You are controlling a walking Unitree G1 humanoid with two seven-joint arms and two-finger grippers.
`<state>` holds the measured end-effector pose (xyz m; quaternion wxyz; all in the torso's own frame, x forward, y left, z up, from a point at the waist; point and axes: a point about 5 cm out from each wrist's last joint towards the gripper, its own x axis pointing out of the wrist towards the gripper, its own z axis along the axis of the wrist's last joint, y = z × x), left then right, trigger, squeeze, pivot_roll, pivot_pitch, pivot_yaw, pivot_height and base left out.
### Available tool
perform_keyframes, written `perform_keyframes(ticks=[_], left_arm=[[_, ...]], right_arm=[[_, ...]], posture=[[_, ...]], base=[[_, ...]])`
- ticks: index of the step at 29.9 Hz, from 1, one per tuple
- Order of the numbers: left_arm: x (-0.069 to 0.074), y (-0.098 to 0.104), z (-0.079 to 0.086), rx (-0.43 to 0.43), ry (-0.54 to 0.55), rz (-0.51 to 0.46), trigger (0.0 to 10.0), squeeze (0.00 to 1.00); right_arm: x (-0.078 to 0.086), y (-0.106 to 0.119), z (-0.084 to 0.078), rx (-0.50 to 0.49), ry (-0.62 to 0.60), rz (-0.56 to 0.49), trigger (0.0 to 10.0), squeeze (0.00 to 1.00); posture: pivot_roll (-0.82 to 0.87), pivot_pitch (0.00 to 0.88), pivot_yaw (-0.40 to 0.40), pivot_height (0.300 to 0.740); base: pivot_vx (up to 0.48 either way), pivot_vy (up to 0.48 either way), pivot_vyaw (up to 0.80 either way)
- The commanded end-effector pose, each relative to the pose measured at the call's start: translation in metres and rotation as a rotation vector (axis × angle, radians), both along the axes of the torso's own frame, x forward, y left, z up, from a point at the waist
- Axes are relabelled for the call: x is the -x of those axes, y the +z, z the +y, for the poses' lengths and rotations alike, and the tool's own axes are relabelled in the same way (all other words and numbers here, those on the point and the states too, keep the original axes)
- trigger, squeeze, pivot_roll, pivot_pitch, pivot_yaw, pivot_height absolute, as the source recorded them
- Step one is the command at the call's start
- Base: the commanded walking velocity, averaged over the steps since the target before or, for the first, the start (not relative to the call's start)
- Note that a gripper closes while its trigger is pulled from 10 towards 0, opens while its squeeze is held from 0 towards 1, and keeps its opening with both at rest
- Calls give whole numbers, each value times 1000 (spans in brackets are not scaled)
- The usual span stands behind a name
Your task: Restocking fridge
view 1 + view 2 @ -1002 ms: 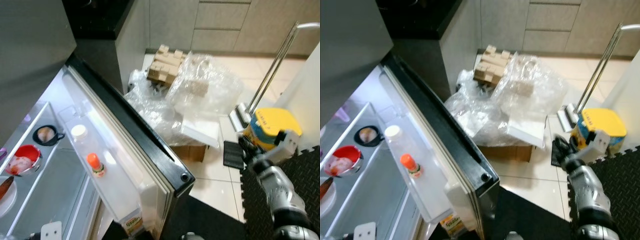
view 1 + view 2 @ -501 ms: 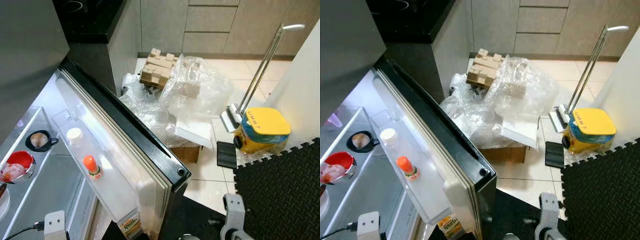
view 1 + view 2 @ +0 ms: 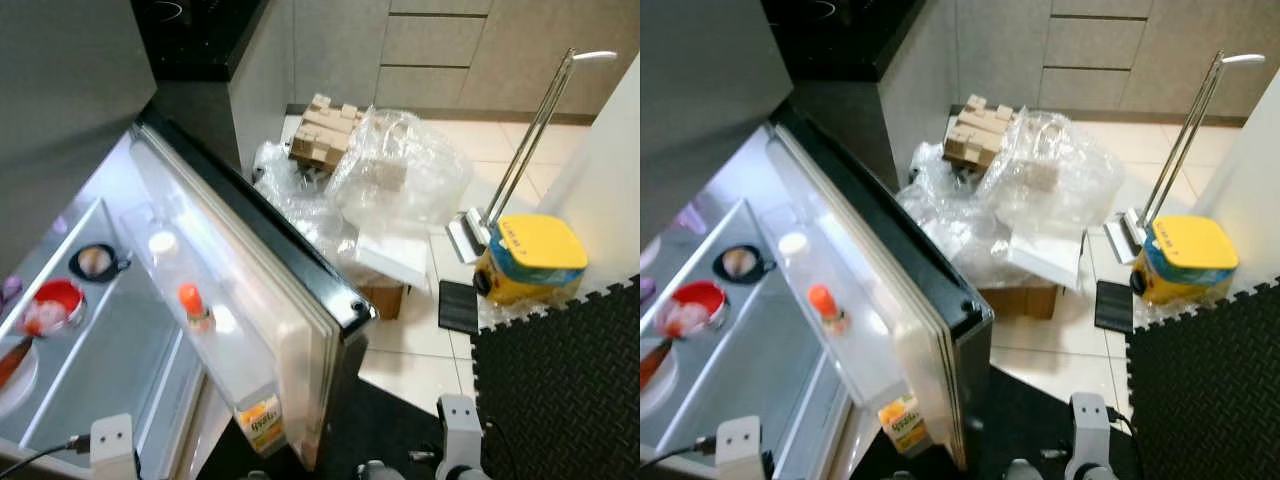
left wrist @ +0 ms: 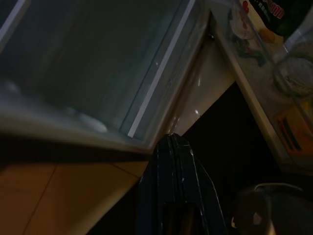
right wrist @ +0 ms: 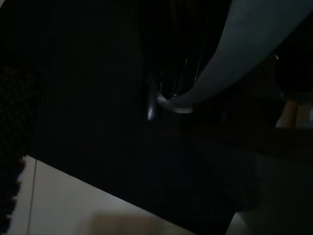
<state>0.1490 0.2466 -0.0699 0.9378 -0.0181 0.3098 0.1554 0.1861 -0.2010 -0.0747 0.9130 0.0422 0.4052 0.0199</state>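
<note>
Having lowered the right arm (image 3: pixel 458 464) from mid-right to the frame's bottom edge, facing the open fridge door (image 3: pixel 300 270) at centre-left, keeping the left hand (image 4: pixel 171 138) pinched narrow and empty, the right hand's state being untellable; probably needing stock fetched yet.

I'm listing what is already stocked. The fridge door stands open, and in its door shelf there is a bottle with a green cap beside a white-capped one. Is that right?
Not quite: the cap is orange, not green. The left eye view shows the fridge door open, with the orange-capped bottle standing in its door shelf near the white-capped one.
</note>
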Motion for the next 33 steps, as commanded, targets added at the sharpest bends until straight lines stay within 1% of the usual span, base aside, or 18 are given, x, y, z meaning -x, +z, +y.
perform_keyframes(ticks=[1, 2, 9, 17, 23, 30, 31, 32, 33], left_arm=[[4, -2, -4, 1, -6, 9, 10000, 0], [3, -2, -6, 1, -6, 0, 10000, 0], [-3, 2, -9, -3, -11, -32, 10000, 0], [-6, 6, -10, -6, 3, -58, 10000, 0], [-6, 7, -10, -9, -3, -62, 10000, 0], [-6, 6, -16, -11, -35, -41, 10000, 0], [-9, 3, -20, -19, -78, -4, 10000, 0], [-9, 3, -20, -19, -78, -4, 10000, 0], [-10, 2, -22, -29, -111, 16, 10000, 0]], right_arm=[[8, -4, 0, 1, 0, 22, 10000, 0], [8, -5, 3, -3, 20, 27, 10000, 0], [11, -7, 11, -14, 59, 40, 10000, 0], [11, -8, 13, -7, 77, 42, 10000, 0], [12, -9, 14, -11, 80, 42, 10000, 0], [15, -10, 15, -16, 76, 50, 10000, 0], [15, -11, 16, -16, 71, 55, 10000, 0], [15, -11, 16, -16, 71, 55, 10000, 0], [16, -11, 17, -16, 73, 57, 10000, 0]], posture=[[-85, 121, 5, 740], [-85, 121, 4, 740], [-85, 119, 3, 740], [-84, 125, 0, 740], [-85, 125, 2, 740], [-82, 114, -2, 740], [-78, 101, 1, 740], [-78, 101, 1, 740], [-78, 98, 3, 740]], base=[[-416, 0, 0], [-416, 0, 0], [-417, 0, 0], [-413, 0, 0], [-367, 0, 0], [0, 0, 0], [0, 0, 0], [0, 0, 0], [0, 0, 0]])
